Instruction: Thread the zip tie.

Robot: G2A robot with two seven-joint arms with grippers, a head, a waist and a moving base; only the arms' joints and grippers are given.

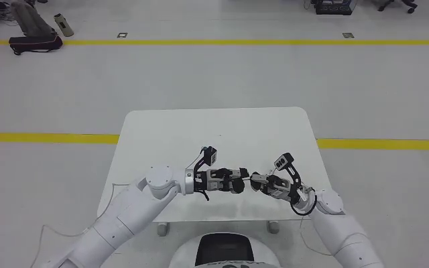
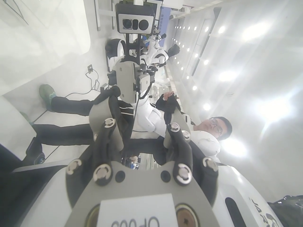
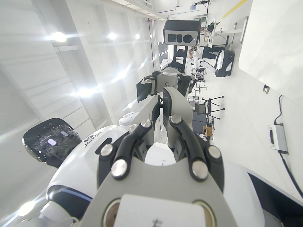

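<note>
Both meet tip-to-tip over table (image 1: 214, 127): L tool (image 2: 142, 98) wide, R tool (image 3: 161, 100) pinched narrow, can't tell if holding zip tie. Best align slowly, R steady, then feed.

The white left arm (image 1: 127, 214) and white right arm (image 1: 342, 228) bend inward. The grey-and-black left gripper (image 2: 143, 95), fingers spread, faces the grey-and-black right gripper (image 3: 162, 94), whose fingers nearly meet.
</note>
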